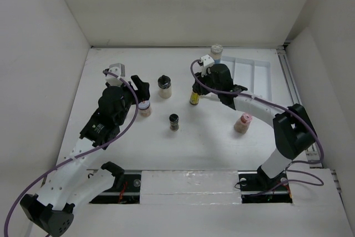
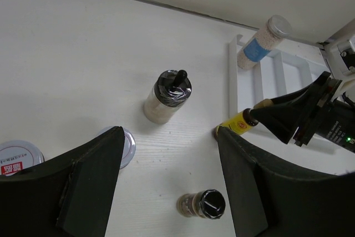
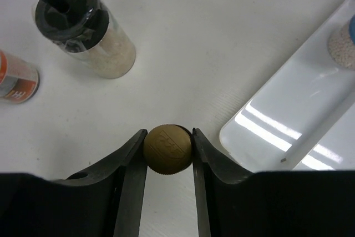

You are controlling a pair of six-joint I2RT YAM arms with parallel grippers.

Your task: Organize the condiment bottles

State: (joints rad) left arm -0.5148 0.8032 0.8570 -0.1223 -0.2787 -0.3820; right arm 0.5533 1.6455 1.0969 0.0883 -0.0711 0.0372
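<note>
My right gripper (image 3: 168,137) is shut on the tan cap of the slim amber yellow-labelled bottle (image 1: 194,97), which stands upright on the table just left of the white tray. The same bottle (image 2: 239,124) leans into the left wrist view under the right arm's black fingers. My left gripper (image 2: 166,137) hangs open with nothing between its fingers; a small black-capped jar (image 2: 202,205) stands below the gap. A taller black-capped jar (image 1: 164,86) stands mid-table. One white-lidded jar (image 1: 145,107) sits by my left gripper (image 1: 141,90), a pink-lidded jar (image 1: 242,122) to the right. The blue-labelled jar (image 1: 216,53) stands at the tray's far corner.
The white divided tray (image 1: 259,76) lies at the back right, next to the right wall. White walls close the table on three sides. A round white thing with red print (image 2: 16,156) shows at the left edge of the left wrist view.
</note>
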